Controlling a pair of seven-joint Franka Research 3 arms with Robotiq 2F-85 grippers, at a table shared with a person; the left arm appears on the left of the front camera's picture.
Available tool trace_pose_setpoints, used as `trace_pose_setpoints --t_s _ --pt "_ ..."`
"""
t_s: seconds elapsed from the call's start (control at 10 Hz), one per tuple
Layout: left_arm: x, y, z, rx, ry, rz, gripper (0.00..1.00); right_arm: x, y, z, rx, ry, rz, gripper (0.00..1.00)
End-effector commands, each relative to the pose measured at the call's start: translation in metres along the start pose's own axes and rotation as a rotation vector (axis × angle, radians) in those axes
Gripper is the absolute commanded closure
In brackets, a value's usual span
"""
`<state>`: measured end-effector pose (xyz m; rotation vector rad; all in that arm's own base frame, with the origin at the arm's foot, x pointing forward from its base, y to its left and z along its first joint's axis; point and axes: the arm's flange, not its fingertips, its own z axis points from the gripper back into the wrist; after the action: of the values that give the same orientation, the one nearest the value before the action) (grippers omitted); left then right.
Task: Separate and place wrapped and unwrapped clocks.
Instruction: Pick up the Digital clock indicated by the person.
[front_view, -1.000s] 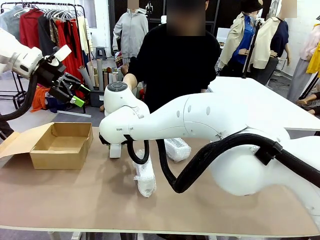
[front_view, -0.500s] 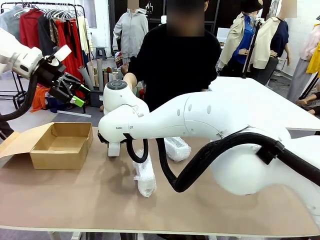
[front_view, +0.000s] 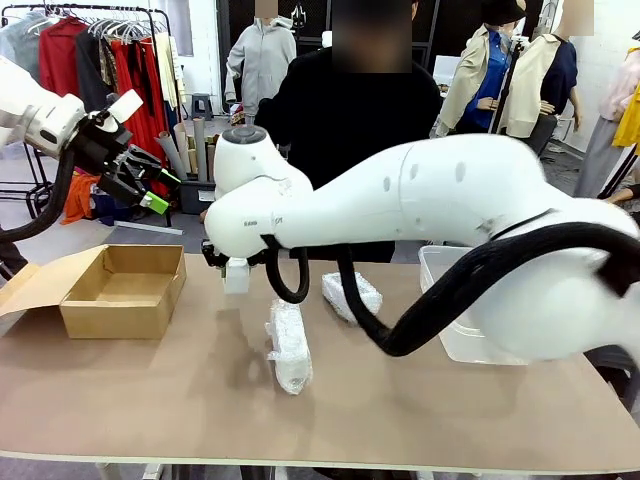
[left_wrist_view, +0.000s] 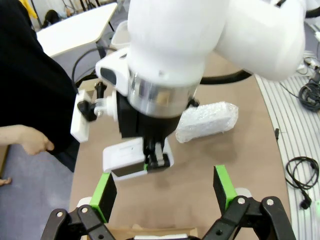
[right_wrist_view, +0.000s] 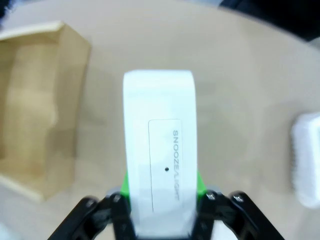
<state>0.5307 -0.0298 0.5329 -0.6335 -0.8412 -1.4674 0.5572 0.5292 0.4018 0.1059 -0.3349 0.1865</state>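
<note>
My right gripper (front_view: 234, 262) is shut on the unwrapped clock (front_view: 237, 277), a smooth white block hanging just above the table, right of the cardboard box. In the right wrist view the clock (right_wrist_view: 160, 150) stands between the pads, its face printed SNOOZE/LIGHT. The left wrist view looks down on the same clock (left_wrist_view: 131, 159). A long wrapped clock (front_view: 288, 345) lies in crinkly film at mid-table. A squat wrapped clock (front_view: 352, 295) lies behind it, also seen as a bundle (left_wrist_view: 207, 121). My left gripper (front_view: 165, 192) hovers high at the left, open and empty, green fingers (left_wrist_view: 105, 195) spread.
An open cardboard box (front_view: 125, 290) stands at the table's left, its wall (right_wrist_view: 35, 100) close beside the held clock. A white bin (front_view: 450, 310) sits at the right, partly behind my right arm. A person in black stands at the far side, one hand (left_wrist_view: 27, 140) low.
My right arm has risen, lifting the unwrapped clock a little off the table. Its elbow has swung up, uncovering the white bin. The left arm has not moved.
</note>
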Motion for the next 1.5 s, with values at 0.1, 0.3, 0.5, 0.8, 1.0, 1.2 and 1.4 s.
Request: trace_pose_setpoints --t_s 0.1,0.3,0.5,0.8,1.0,1.2,1.4 --pt "0.001 -0.001 0.000 0.003 0.001 -0.001 0.00 -0.014 -0.040 0.073 0.105 0.117 0.067 1.00" --pt "0.001 -0.001 0.000 0.003 0.001 -0.001 0.00 -0.013 -0.062 0.129 0.123 0.106 0.111 1.00" --pt "0.001 -0.001 0.000 0.003 0.001 -0.001 0.00 -0.010 -0.074 0.170 0.084 0.106 0.115 1.00" --pt "0.001 -0.001 0.000 0.003 0.001 -0.001 0.00 -0.008 -0.080 0.231 -0.033 0.060 0.046 1.00" --pt "0.001 -0.001 0.000 0.003 0.001 -0.001 0.00 -0.006 -0.081 0.263 -0.110 0.015 -0.003 1.00" --pt "0.001 -0.001 0.000 0.003 0.001 -0.001 0.00 0.003 -0.089 0.296 -0.142 -0.026 -0.055 1.00" --pt "0.001 -0.001 0.000 0.003 0.001 -0.001 0.00 -0.001 -0.100 0.323 -0.147 -0.068 -0.100 1.00"
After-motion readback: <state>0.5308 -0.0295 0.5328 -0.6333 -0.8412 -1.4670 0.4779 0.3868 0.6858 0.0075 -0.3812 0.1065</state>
